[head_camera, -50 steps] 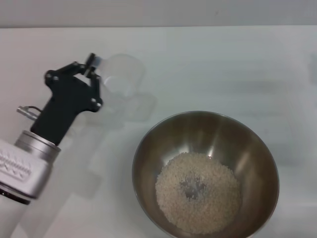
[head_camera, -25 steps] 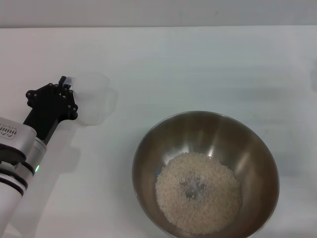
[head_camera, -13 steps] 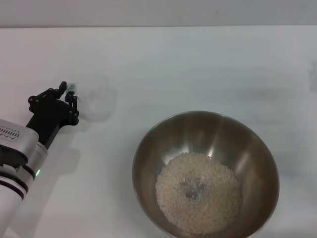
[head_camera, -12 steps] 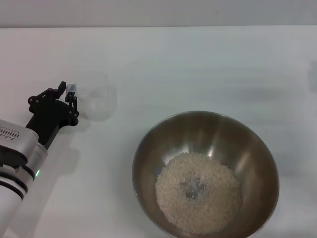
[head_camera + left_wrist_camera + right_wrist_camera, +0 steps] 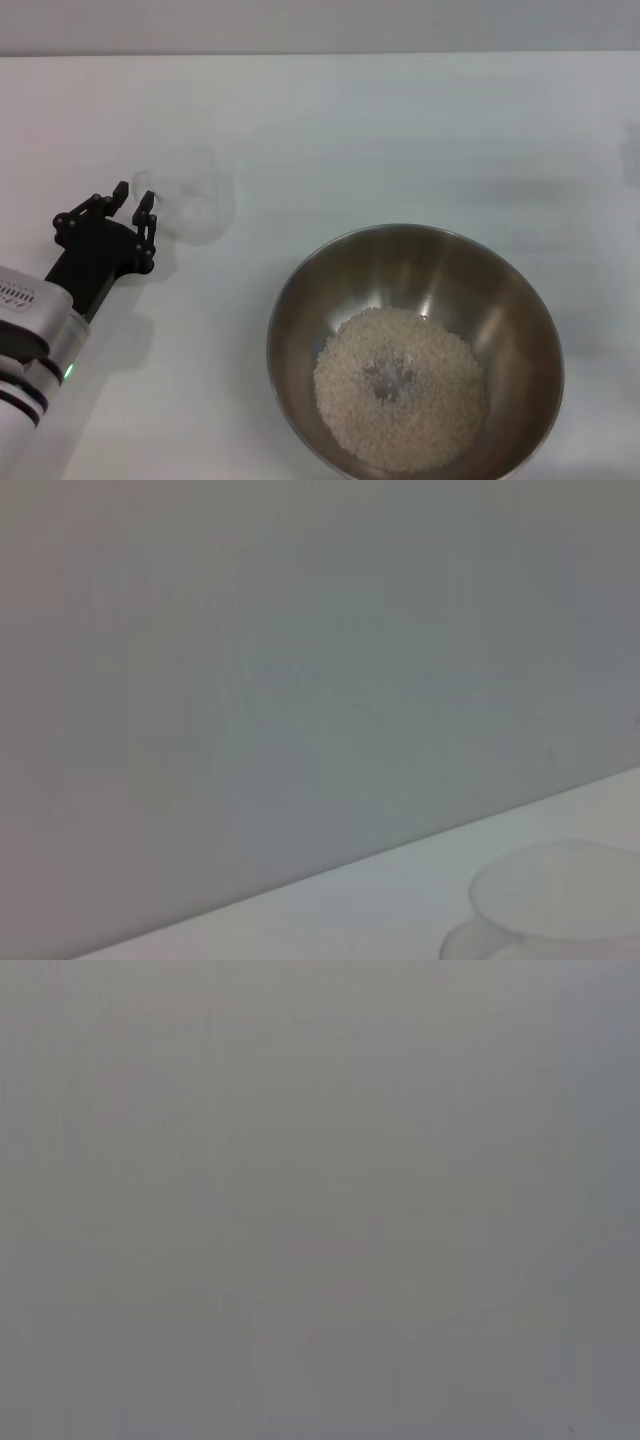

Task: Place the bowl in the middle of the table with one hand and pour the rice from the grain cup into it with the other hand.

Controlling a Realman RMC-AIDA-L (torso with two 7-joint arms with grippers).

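The steel bowl (image 5: 305, 285) sits on the white table (image 5: 420, 130), right of centre toward the near edge, with a mound of rice (image 5: 400, 390) in its bottom. At the left, the clear grain cup (image 5: 193, 197) stands upright on the table and looks empty. Its rim also shows in the left wrist view, grain cup (image 5: 560, 890). My left gripper (image 5: 133, 194) is open just left of the cup, its fingertips on either side of the small handle and apart from it. The right gripper is out of view.
The table's far edge meets a grey wall (image 5: 320, 25) at the back. Bare tabletop lies between the cup and the bowl. The right wrist view shows only plain grey.
The left gripper carried the cup left and down from beside the bowl, stood it on the table, then opened and drew back slightly. Bowl and rice stayed put.
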